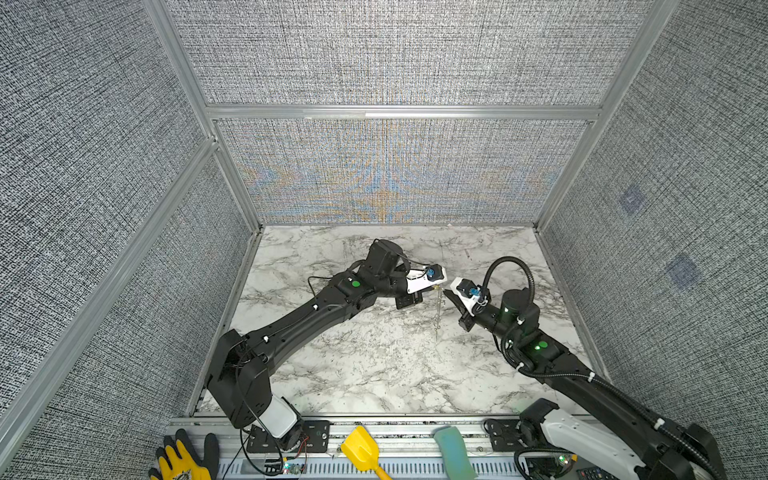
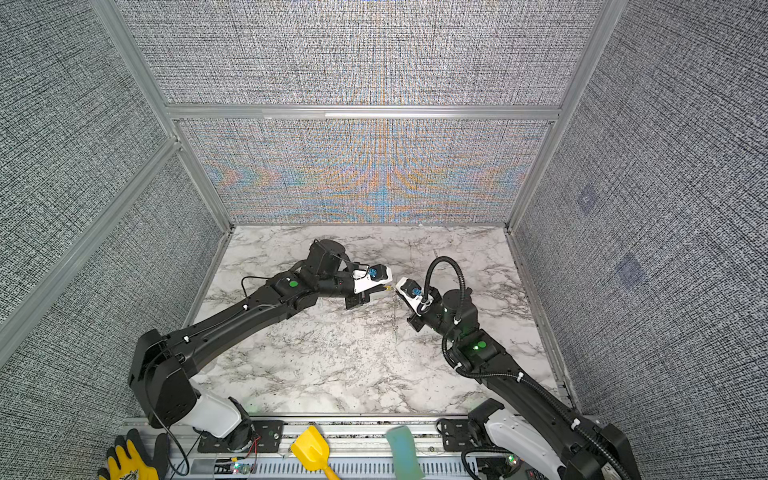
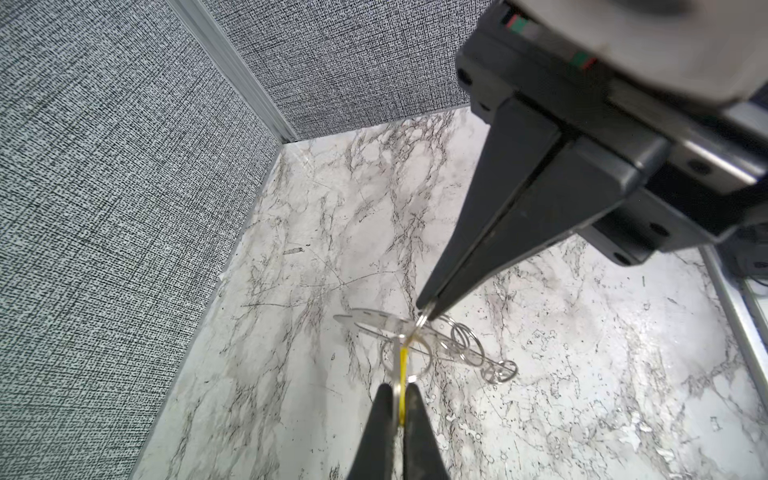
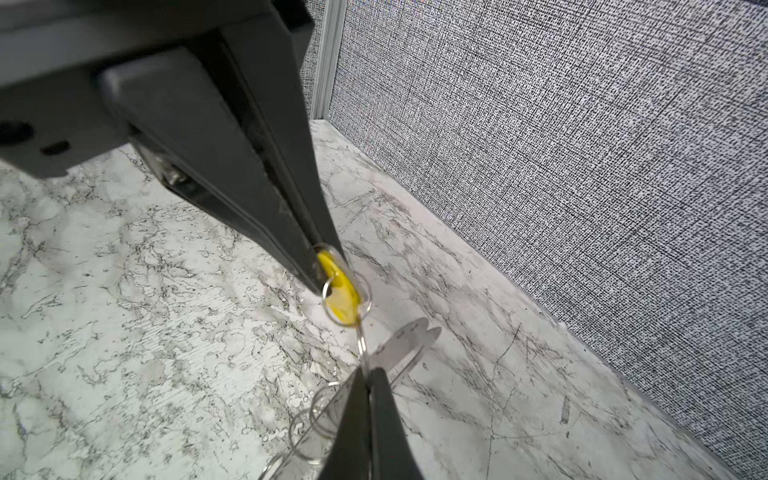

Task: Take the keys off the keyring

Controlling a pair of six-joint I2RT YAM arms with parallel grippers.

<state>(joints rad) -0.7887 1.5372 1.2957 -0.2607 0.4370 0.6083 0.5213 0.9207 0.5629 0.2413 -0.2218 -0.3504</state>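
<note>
Both grippers meet in mid-air over the marble table (image 1: 374, 365). My left gripper (image 3: 400, 401) is shut on the key with the yellow tag (image 3: 402, 370), which shows edge-on between its fingers and flat in the right wrist view (image 4: 341, 301). My right gripper (image 4: 368, 376) is shut on a thin wire ring (image 4: 362, 345) that passes through the tag. Below hangs the keyring (image 3: 368, 319), a flat grey plate (image 4: 409, 343), with several more wire rings (image 3: 461, 343). In both top views the left gripper (image 1: 430, 286) and right gripper (image 1: 448, 294) nearly touch, the chain of rings (image 2: 395, 316) dangling under them.
Grey fabric walls with aluminium posts close in the table at the back and on both sides. On the front rail lie a yellow scoop (image 1: 361, 446), a teal block (image 1: 455, 453) and a yellow glove (image 1: 183, 461).
</note>
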